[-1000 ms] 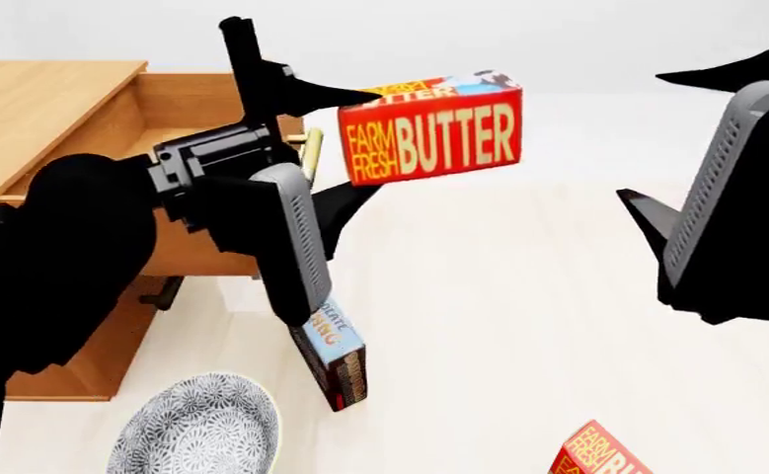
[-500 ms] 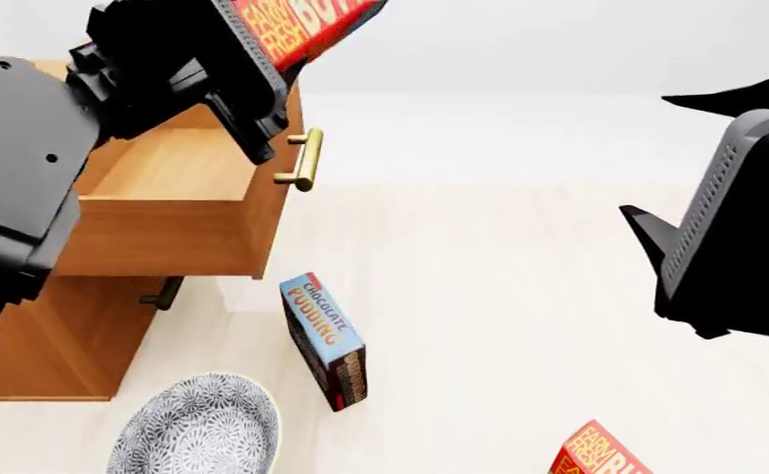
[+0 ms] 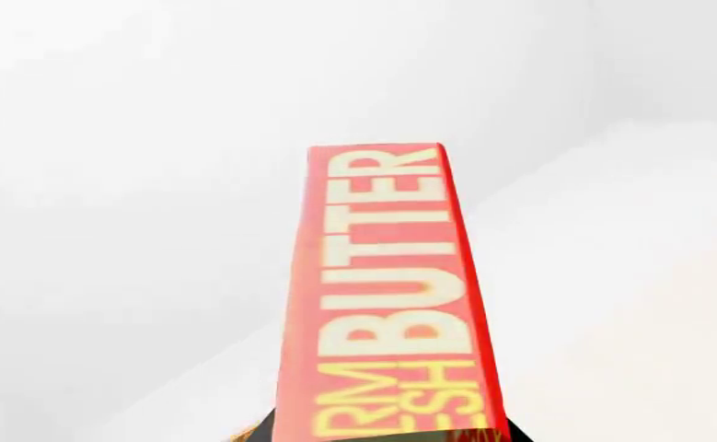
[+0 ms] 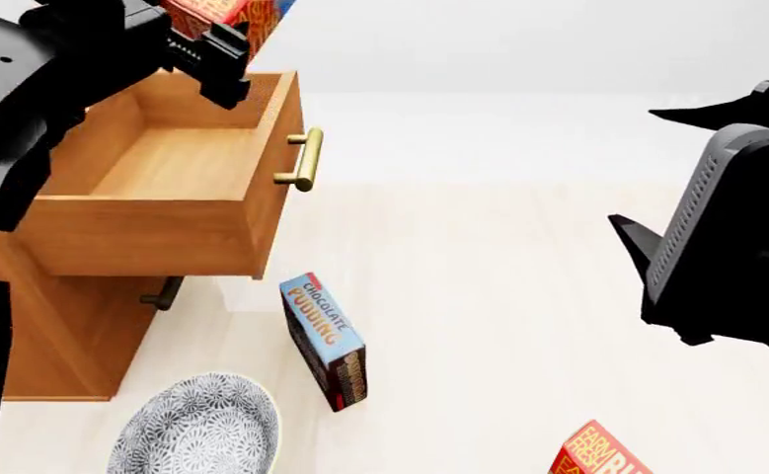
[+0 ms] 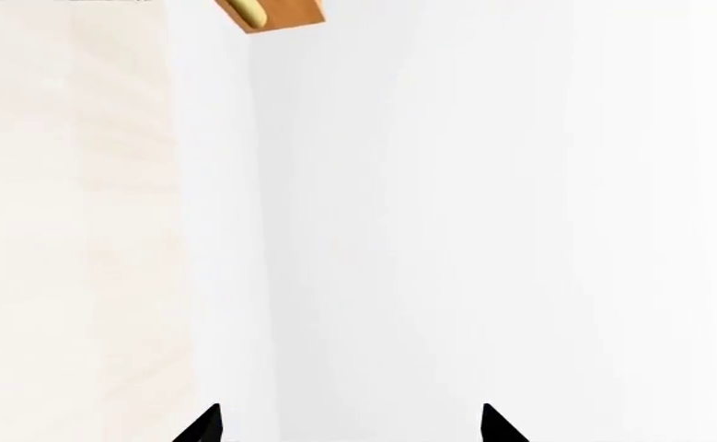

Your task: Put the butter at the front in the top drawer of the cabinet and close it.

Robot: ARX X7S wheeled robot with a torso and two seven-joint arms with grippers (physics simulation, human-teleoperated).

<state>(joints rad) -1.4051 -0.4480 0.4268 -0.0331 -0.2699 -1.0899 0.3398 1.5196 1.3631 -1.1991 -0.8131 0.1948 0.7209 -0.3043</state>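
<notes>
Red-orange butter [image 3: 389, 304], clamped in our left gripper [image 4: 213, 30], hangs above the open top drawer [image 4: 160, 168]; lowering comes next, we judge.

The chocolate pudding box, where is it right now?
In the head view, the chocolate pudding box lies on the floor, just below the open top drawer, beside the patterned bowl.

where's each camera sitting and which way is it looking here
Head view: on the robot's head, looking down over the open top drawer, pudding box and bowl; both arms show.
Left wrist view: near the left gripper, looking along the butter it holds.
Right wrist view: near the right gripper, facing the floor; fingertips show.
Shared: head and right wrist both catch the drawer's brass handle.
</notes>
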